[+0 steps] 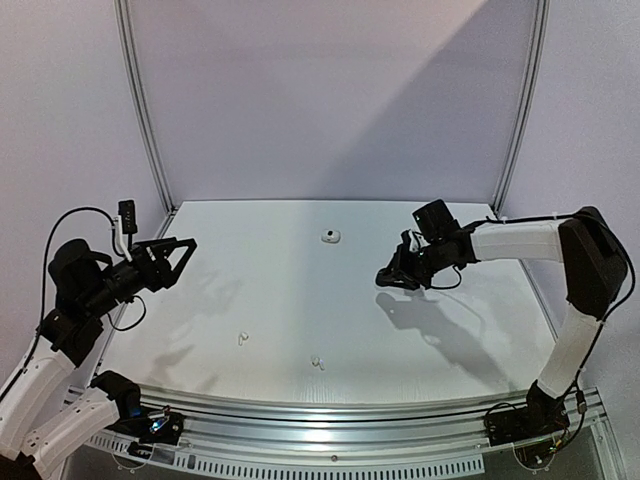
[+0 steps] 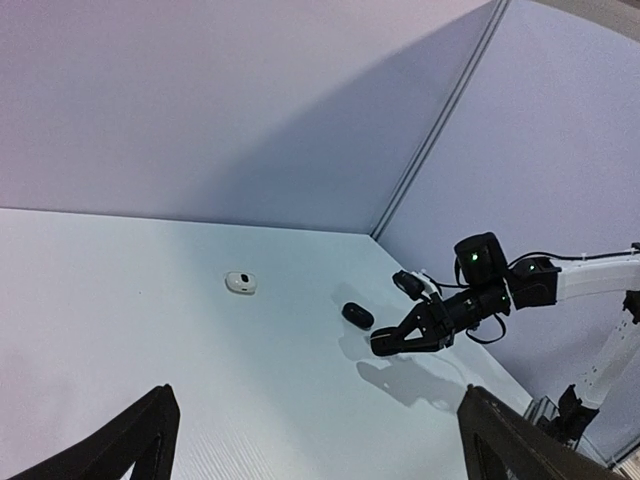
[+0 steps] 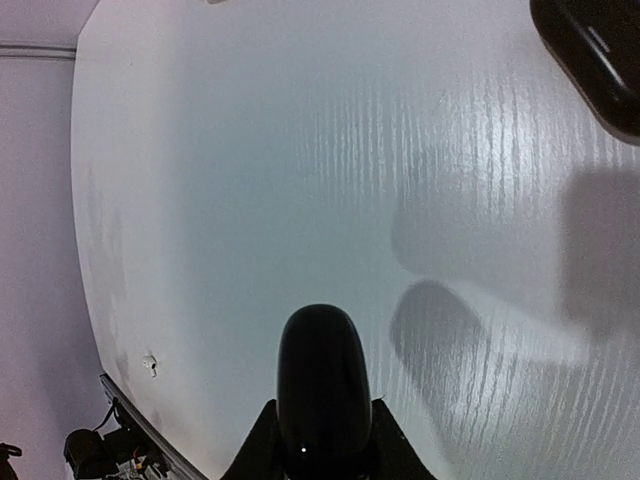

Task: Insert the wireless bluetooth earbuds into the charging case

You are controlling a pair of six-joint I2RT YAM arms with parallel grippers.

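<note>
left gripper (image 1: 182,262) gapes at the left edge of the bench (image 1: 300,300); right gripper (image 1: 390,278) clamps a black case (image 3: 320,375); 2 tiny earbuds (image 1: 241,339) near the front edge, blurred.

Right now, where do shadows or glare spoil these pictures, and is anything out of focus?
Top view: the right arm throws a dark shadow on the table; the front rail glares. Left wrist view: sharp, a diagonal shadow on the back wall. Right wrist view: soft grey shadows at right; the black oval in the right gripper looks soft.
</note>
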